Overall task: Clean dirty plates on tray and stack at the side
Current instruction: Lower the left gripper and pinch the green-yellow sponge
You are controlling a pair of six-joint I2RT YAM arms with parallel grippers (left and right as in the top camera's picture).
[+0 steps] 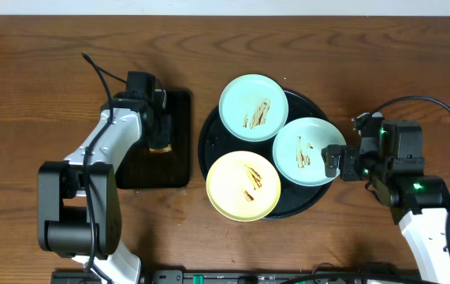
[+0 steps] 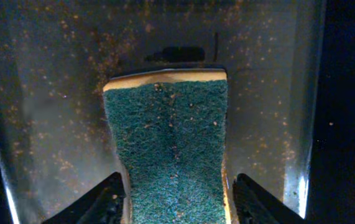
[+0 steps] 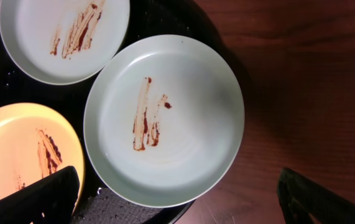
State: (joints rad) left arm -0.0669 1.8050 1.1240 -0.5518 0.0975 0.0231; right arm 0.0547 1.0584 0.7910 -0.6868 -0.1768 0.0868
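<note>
Brown streaks mark all three plates (image 1: 254, 107), lying on the tray (image 1: 209, 142) at frame centre; none is stacked on the bench (image 1: 35, 71) yet. Left hand (image 2: 177, 199) stands part open around the sponge (image 2: 171, 143); right hand (image 1: 335, 162) stands wide open, empty.

Three views logged: one fixed overhead, one on each wrist.

Overhead looked straight down on the table (image 1: 20, 95) from far off, wide enough to hold the round tray (image 1: 209, 138) and the rectangular tray (image 1: 179, 134) together. Left wrist camera sat very close, facing along the sponge (image 2: 174, 143) onto the rectangular tray's floor. Right wrist camera hung near above the round tray's right edge, facing down, with the mint plate (image 3: 165, 118) at centre. It shared that plate, the blue plate (image 3: 59, 34) and the yellow plate (image 3: 22, 149) with overhead.
</note>
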